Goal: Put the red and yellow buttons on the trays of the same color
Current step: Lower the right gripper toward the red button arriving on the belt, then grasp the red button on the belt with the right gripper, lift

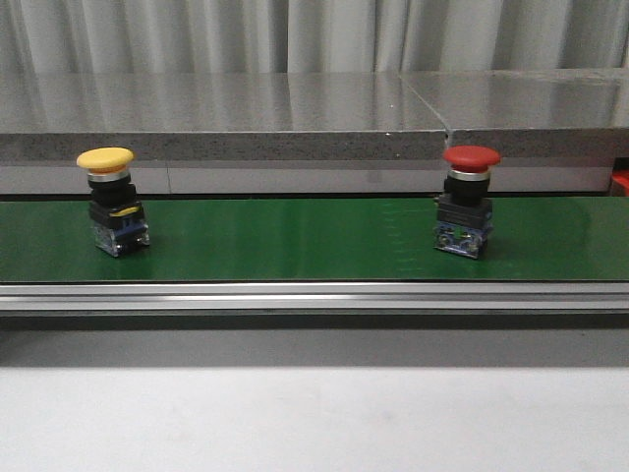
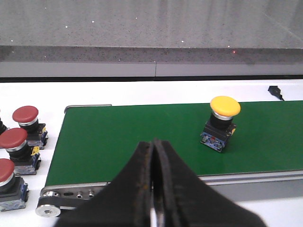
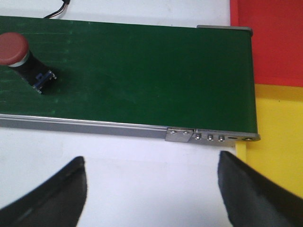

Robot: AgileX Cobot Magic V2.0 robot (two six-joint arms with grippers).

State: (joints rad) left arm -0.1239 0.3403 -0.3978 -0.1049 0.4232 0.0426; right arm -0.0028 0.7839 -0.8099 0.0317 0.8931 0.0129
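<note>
nothing is sitting on a tray yet, so by my reading the sorting of these two buttons is only beginning. taking the green belt (image 1: 295, 241) as the landmark and going left to right: off the belt's left end, in the left wrist view, three spare red buttons (image 2: 21, 142) are standing in a row on the white counter (image 2: 142, 90), apart from the belt. on the belt's left part the yellow button (image 1: 110, 200) is standing upright on its black and blue base, cap up. the middle of the belt is lying bare. on the belt's right part the red button (image 1: 466, 202) is standing upright too, well apart from the yellow one. past the belt's right end, in the right wrist view, the red tray (image 3: 270, 38) and the yellow tray (image 3: 279, 137) are lying side by side, touching each other, and no button is showing on the parts in view. both buttons are waiting to be picked up and carried off to the matching trays.

the left tool (image 2: 153, 189) is hovering in front of the belt's near edge with its two black fingers pressed together, gripping nothing and touching no button; the yellow button is sitting beyond it on the belt. the right tool (image 3: 151, 189) is hanging over the white counter near the belt's right end, its fingers spread wide, holding nothing, with the red button well away along the belt.
</note>
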